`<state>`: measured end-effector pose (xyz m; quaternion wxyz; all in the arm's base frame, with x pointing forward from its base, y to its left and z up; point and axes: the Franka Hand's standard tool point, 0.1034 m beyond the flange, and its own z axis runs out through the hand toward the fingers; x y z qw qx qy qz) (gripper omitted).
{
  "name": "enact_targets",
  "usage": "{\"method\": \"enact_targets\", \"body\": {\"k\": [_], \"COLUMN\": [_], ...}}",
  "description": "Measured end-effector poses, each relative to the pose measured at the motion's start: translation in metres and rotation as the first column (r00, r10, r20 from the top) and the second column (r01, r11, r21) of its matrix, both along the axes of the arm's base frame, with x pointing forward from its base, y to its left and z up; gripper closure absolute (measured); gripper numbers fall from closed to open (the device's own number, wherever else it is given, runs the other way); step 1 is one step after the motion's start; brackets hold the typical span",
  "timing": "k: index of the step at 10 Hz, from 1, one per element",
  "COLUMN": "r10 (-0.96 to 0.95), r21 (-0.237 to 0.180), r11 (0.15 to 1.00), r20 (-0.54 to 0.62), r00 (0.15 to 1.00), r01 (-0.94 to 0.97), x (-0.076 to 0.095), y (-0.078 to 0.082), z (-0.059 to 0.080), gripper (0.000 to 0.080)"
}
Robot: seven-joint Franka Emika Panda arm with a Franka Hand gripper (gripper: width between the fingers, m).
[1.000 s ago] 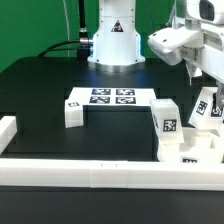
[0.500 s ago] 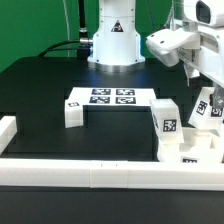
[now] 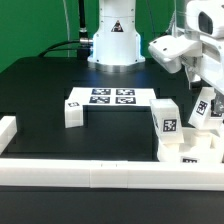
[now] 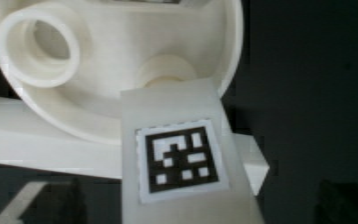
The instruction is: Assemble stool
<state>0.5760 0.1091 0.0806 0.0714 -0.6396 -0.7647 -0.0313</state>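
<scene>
Markings: we find no brand name and no legible writing anywhere. The only print is black-and-white square tags and a triangular warning label on the robot's base. The marker board, thin and flat in the middle of the exterior view, carries four. The loose leg block, just beside that board toward the exterior view's left, shows one on its top face. At the exterior view's lower right, the front leg block and the rear leg block each show two tags, on adjoining faces. A further tag sits low on the seat. In the wrist view the tagged leg block bears one tag with clear cells; we cannot tell which of the two blocks it is.

Materials and shapes: the stool parts are smooth white plastic. The seat is a short round cylinder resting against the long white border rail. The wrist view shows a round socket in its face, and the tagged leg block's far end meets the seat at a second recess. The leg blocks are small and rectangular, and both right-hand ones stand tilted. The table is matte black.

Tool: the gripper hangs at the upper right of the exterior view, above the rear leg block and apart from it. Its jaws stand mostly open and grasp nothing. In the wrist view the fingertips appear only as dark blurs, with the tagged leg block between them and neither touching it
</scene>
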Motion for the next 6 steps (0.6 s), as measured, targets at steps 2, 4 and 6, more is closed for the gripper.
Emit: {"method": "enact_targets", "body": {"k": [2, 4, 6], "r10": [-0.002, -0.004, -0.004], "r21": [0.000, 0.000, 0.000], "r11": [1.000, 1.000, 1.000], "r20": [-0.003, -0.003, -0.003], "r00": [1.000, 1.000, 1.000], "r01": [0.002, 0.004, 0.004], "x": [-0.0003, -0.0003, -0.0003], "y": [-0.0006, -0.0016, -0.0018], "z": [-0.0012, -0.0016, -0.0016], "gripper": [0.0280, 0.0419, 0.0463]}}
